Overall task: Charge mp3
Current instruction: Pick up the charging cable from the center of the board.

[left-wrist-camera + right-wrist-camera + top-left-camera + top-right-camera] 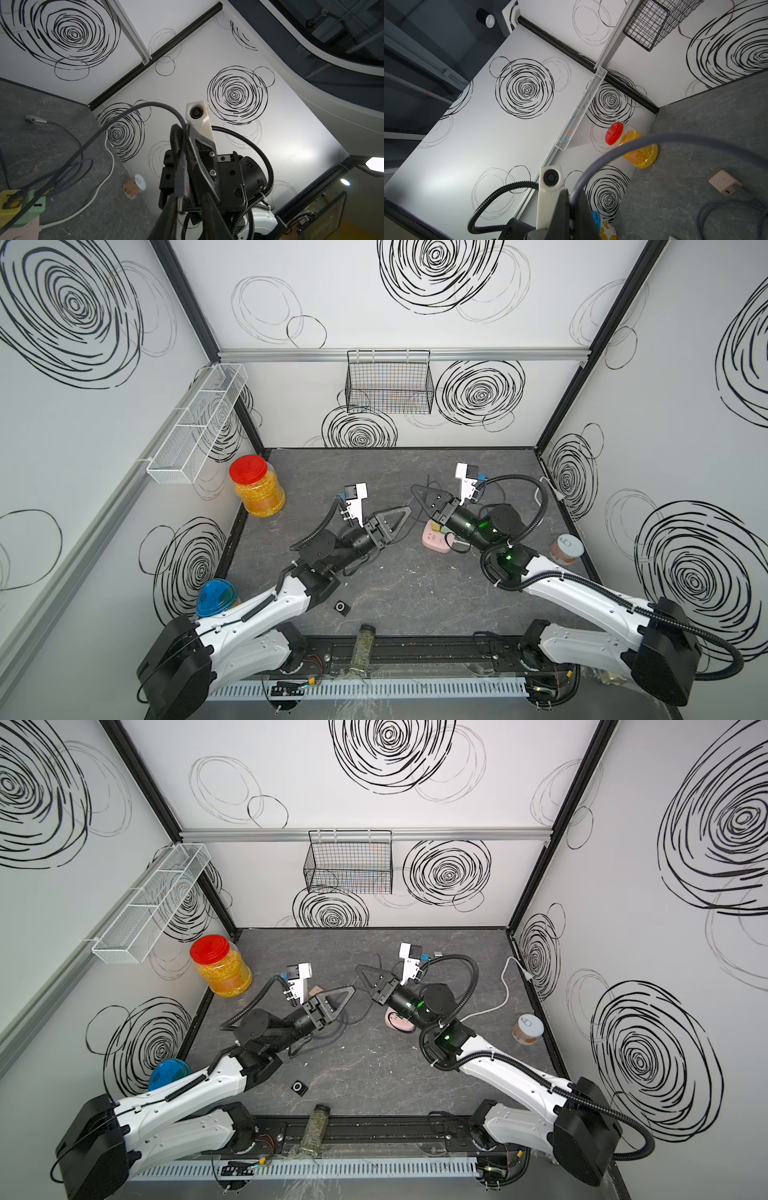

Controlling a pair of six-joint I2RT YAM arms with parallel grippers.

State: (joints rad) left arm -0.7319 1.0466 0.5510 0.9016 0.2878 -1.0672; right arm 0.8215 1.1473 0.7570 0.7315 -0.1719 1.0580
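We see the right claw (417, 491) clenched on the grey cable (149, 103). The left claw (401, 516) meets it tip to tip near the middle of the desk (415, 593). The cable's plug (181, 178) is just beside the left claw, but we cannot tell if that claw grips it. The little black mp3 player (341, 607) lies at 7 o'clock on the desk, well apart from the 2 claws.

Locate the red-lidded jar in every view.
Top view: red-lidded jar at the far left of the table.
Top view: jar in the same spot.
Left wrist: not in it.
Right wrist: jar behind the grey cable.
Shared landmark: white mesh shelf above it.
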